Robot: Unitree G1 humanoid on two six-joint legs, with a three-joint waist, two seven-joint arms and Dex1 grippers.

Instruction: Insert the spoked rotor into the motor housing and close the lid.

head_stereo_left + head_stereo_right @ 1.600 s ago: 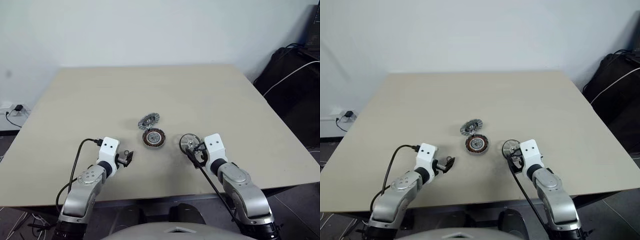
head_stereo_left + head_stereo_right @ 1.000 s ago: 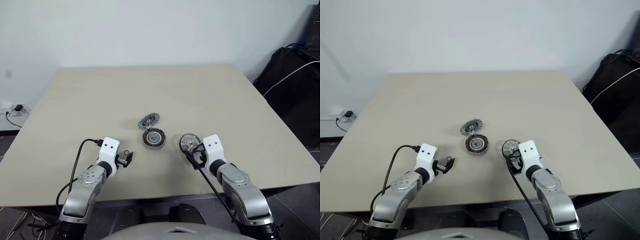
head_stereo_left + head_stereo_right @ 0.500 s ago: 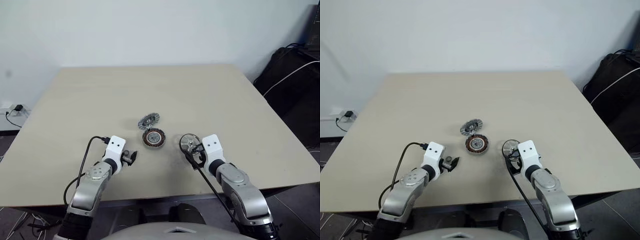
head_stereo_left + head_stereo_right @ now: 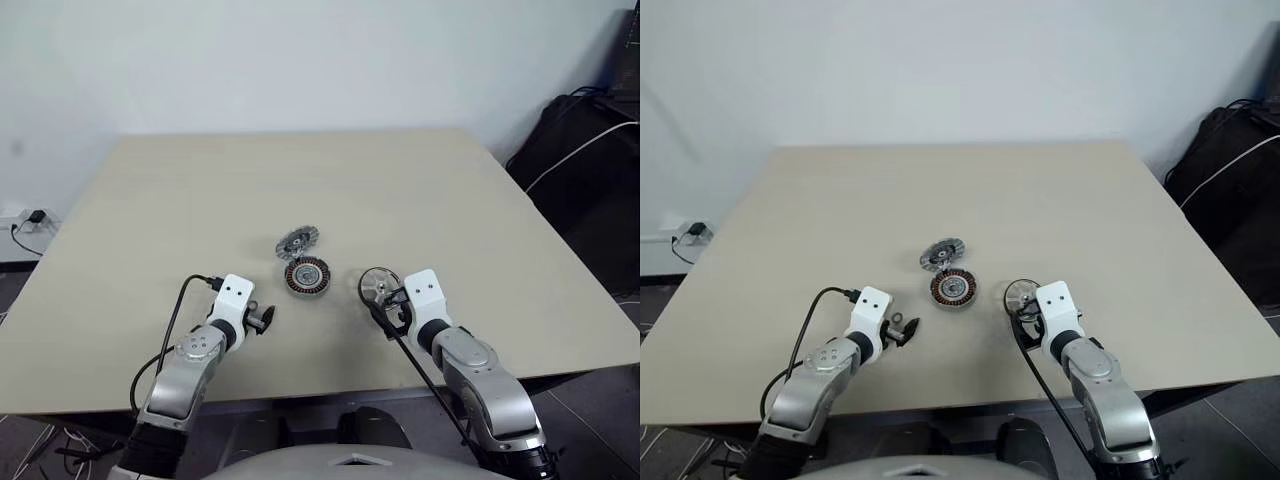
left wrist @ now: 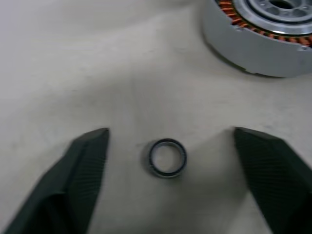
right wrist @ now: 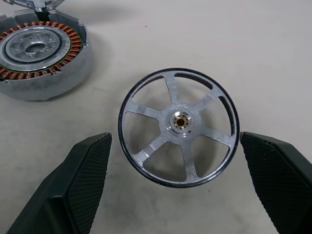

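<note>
The left gripper [image 5: 168, 146] had advanced with jaws spread around a small dark metal ring [image 5: 167, 158] near the grey copper-wound motor housing [image 5: 263, 34], while the right gripper [image 6: 175, 141], equally open, bracketed the ungrasped black-rimmed spoked rotor [image 6: 179, 126].

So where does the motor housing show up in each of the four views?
Left eye view: motor housing mid-table, between the two arms.
Right eye view: same spot, just nearer than the lid.
Left wrist view: upper right corner.
Right wrist view: upper left, beside the spoked rotor.
Shared landmark: its copper-brown windings.
</note>
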